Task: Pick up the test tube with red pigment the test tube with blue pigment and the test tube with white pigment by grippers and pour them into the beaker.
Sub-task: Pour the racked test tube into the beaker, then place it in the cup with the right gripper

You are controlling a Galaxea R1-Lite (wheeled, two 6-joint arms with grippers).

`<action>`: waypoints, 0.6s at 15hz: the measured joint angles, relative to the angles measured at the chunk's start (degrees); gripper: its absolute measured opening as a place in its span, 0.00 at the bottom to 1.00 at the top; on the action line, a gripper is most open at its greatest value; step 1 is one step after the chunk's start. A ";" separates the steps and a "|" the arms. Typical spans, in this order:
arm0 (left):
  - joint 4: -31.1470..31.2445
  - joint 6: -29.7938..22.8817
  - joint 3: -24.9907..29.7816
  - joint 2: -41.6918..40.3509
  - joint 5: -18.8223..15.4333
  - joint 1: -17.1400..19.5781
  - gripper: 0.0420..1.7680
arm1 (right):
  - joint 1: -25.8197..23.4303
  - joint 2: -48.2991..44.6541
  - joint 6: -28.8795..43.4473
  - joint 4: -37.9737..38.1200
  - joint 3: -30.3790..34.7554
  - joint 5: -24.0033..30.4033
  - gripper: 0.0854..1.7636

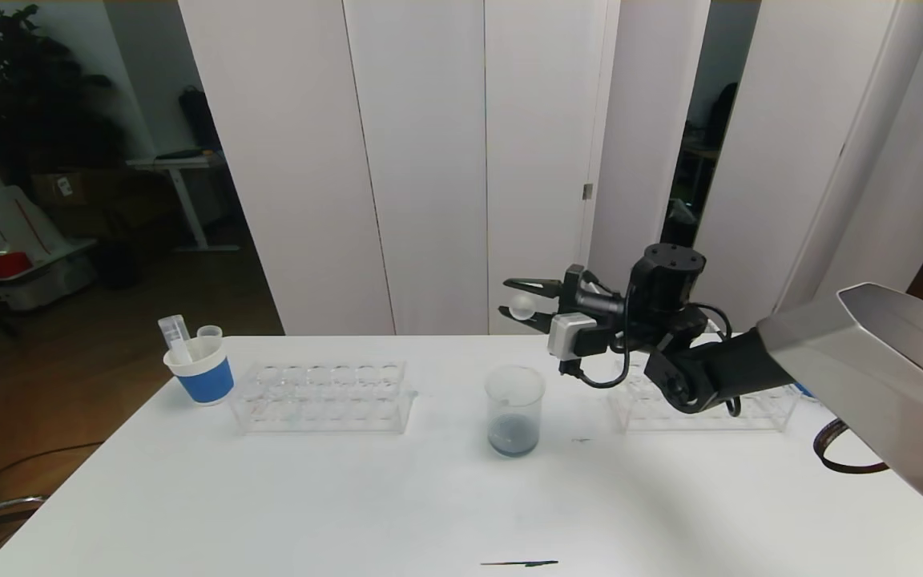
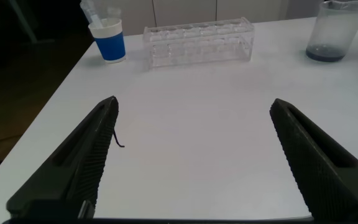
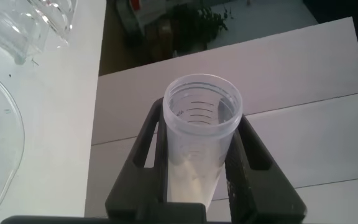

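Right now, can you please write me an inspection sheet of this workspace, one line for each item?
Surface: white table, a small dark mark near the front edge.
Job's things: beaker at centre holds dark bluish liquid; test tube with white pigment held above and behind it.
Clutter: two clear racks; blue-banded paper cup holding used tubes.
Grippers: right gripper shut on the tube; left gripper open, hovering over bare table.
Cables: black cable at the right arm.
Surroundings: white panels behind, a plant far left.
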 joint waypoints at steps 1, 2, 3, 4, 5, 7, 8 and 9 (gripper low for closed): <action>0.00 0.00 0.00 0.00 0.00 0.00 0.99 | 0.01 0.20 -1.61 0.00 -0.28 0.09 0.30; 0.00 0.00 0.00 0.00 0.00 0.00 0.99 | 0.01 0.41 -3.07 -0.05 -0.67 0.66 0.30; 0.00 0.00 0.00 0.00 -0.01 0.00 0.99 | 0.01 0.66 -3.93 -0.09 -1.02 0.96 0.30; 0.00 -0.02 0.00 0.00 -0.01 0.00 0.99 | 0.04 0.89 -4.47 -0.05 -1.44 1.05 0.30; 0.00 0.00 0.00 0.00 -0.01 0.00 0.99 | 0.01 1.07 -4.74 -0.05 -1.88 1.10 0.30; 0.00 0.00 0.00 0.00 0.00 0.00 0.99 | -0.10 1.46 -5.63 -0.07 -2.56 1.10 0.30; 0.00 0.00 0.00 0.00 -0.01 0.00 0.99 | -0.18 1.66 -5.94 -0.11 -2.68 1.24 0.30; 0.00 -0.02 0.00 0.00 0.00 0.00 0.99 | -0.32 1.82 -6.55 -0.39 -2.84 1.55 0.30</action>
